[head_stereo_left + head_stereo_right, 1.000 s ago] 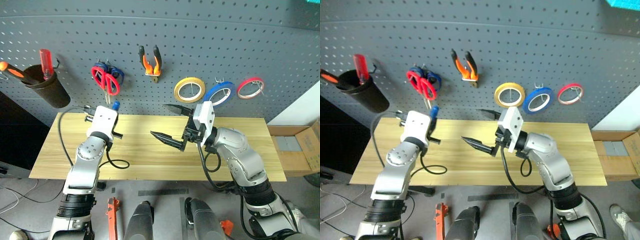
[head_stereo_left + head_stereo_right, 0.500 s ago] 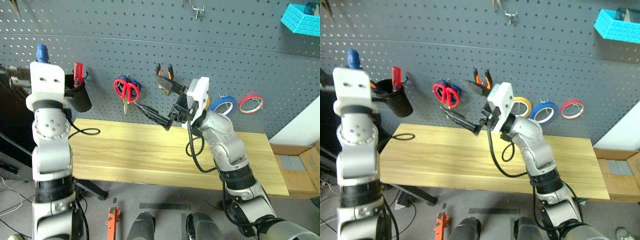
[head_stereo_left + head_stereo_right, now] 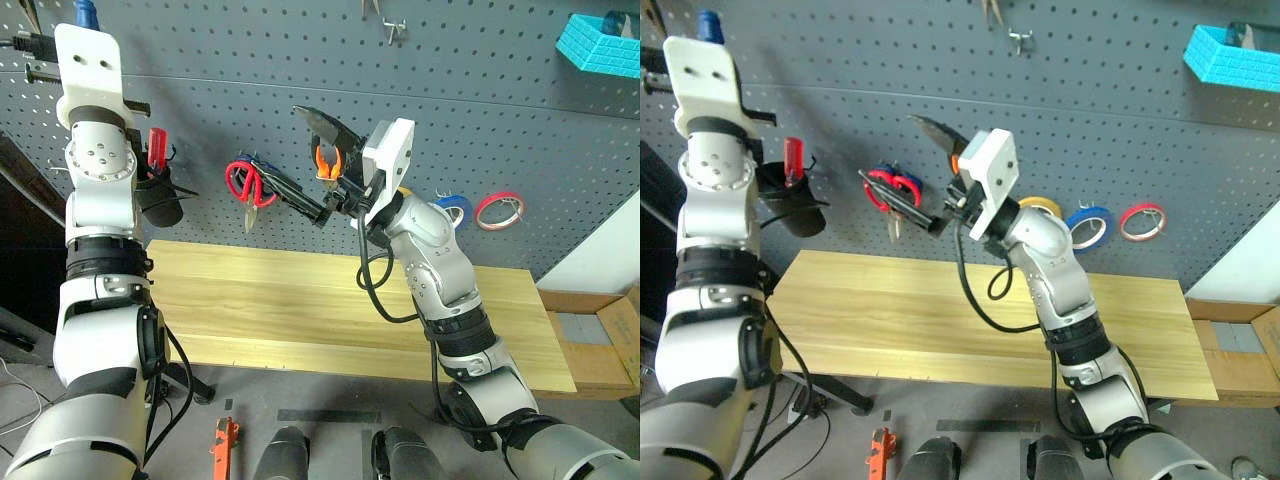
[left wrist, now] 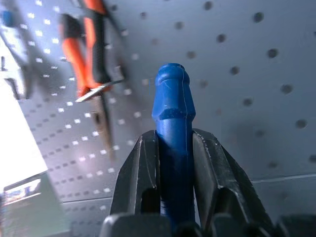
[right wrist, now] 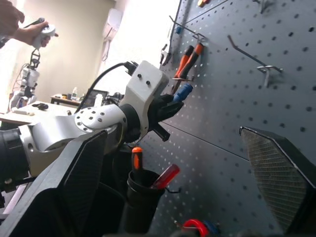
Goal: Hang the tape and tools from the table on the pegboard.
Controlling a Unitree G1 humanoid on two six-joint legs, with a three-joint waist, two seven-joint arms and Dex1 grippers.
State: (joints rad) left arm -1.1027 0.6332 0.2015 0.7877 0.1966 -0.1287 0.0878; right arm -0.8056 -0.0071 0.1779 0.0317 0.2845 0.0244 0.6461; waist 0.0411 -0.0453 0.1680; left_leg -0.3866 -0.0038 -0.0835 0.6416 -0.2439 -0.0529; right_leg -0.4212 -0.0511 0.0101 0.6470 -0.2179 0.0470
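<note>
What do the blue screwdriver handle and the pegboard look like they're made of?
Screwdriver handle: probably moulded plastic or rubber, smooth blue with a soft sheen and a faint seam. Pegboard: looks like painted sheet metal, matte dark grey with even rows of punched holes, though that's uncertain.

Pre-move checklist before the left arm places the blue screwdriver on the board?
1. Left gripper shut on the blue-handled screwdriver: ok.
2. Handle sits centred between the fingers, tip poking out past them: ok.
3. Free hook or hole picked on the pegboard ahead of the screwdriver: cannot tell.
4. Right gripper open, nothing in it, raised off the table: ok.
5. Red-handled scissors, pliers and yellow tape already hanging: ok.
6. Nothing else left on the table: ok.
</note>
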